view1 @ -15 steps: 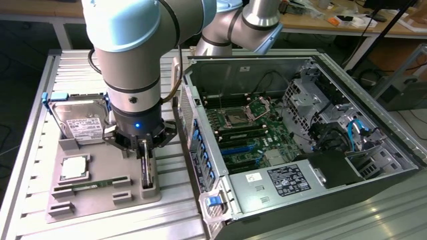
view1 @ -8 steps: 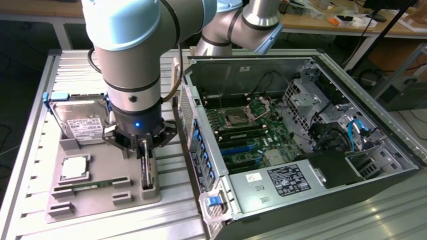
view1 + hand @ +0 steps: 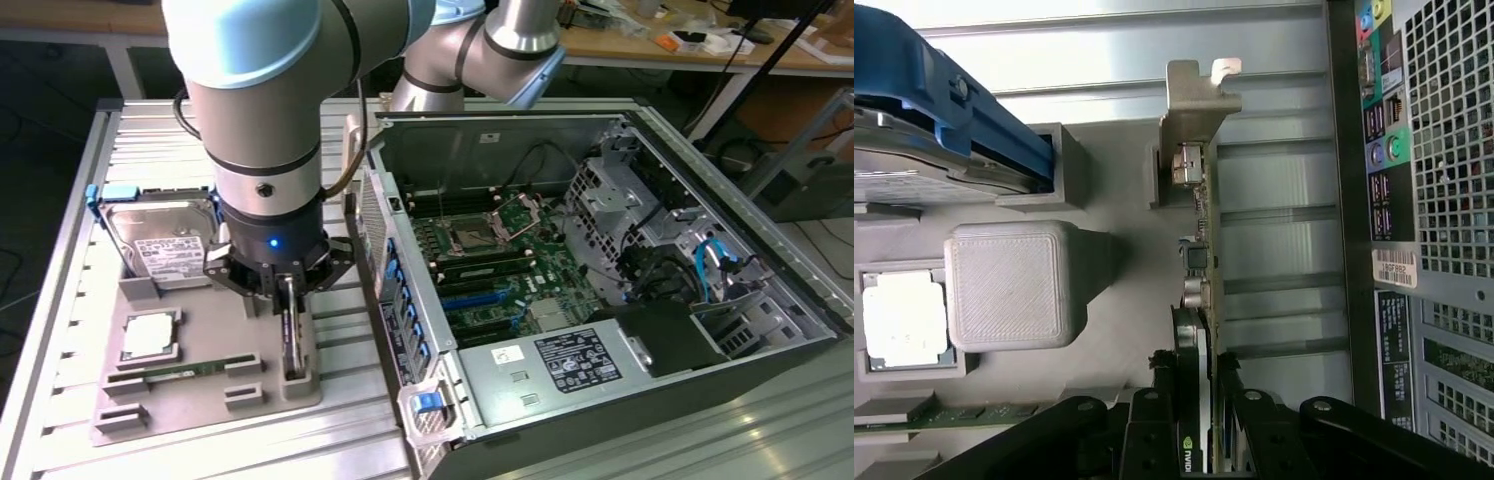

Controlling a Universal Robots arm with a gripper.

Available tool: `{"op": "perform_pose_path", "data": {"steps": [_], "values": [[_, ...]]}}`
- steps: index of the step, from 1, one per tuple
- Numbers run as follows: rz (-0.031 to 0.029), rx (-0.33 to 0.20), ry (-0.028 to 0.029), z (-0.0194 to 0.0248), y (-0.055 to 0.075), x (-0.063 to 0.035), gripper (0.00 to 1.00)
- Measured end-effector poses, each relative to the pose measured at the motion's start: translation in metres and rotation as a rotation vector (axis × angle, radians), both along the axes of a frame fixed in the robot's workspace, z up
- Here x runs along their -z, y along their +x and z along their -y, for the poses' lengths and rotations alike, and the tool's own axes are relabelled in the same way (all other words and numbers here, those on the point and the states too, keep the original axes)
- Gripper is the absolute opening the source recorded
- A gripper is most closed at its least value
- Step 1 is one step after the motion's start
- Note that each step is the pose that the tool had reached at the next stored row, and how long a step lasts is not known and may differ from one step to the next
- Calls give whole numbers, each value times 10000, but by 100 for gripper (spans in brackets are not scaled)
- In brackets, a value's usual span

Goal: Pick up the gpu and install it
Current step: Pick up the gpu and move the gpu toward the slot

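Slatted table (image 3: pixel 134 130) carries the grey tray (image 3: pixel 200 400); at its edge nearest the open case (image 3: pixel 387 230) the gpu (image 3: pixel 294 345) stands on edge in its slot, my gripper (image 3: pixel 288 290) clamped across both faces. I reckon this pick wants a straight vertical pull, so the bracket (image 3: pixel 1194 100) doesn't snag.

Ribbed metal table (image 3: pixel 144 135), wooden workbench (image 3: pixel 627 45) behind

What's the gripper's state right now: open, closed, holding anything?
Gripper: closed on the gpu, which stands on edge in its slot in the gray holder.
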State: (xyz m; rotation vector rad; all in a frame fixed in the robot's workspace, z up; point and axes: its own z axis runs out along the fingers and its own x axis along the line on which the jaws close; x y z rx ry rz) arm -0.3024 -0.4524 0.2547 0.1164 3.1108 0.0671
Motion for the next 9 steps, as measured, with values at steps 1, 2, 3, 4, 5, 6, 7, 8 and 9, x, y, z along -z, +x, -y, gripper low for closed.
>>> {"op": "perform_pose_path", "data": {"steps": [1, 2, 3, 4, 5, 6, 7, 8, 9], "values": [[0, -1, 0, 0, 0, -14, 27], [0, 0, 0, 0, 0, -32, 27], [1, 0, 1, 0, 0, -45, 27], [1, 0, 1, 0, 0, -60, 27], [1, -1, 1, 0, 0, -76, 27], [1, -1, 0, 0, 0, -94, 27], [1, 0, 0, 0, 0, -111, 27], [-1, 0, -1, 0, 0, -126, 27], [1, 0, 0, 0, 0, -142, 27]]}}
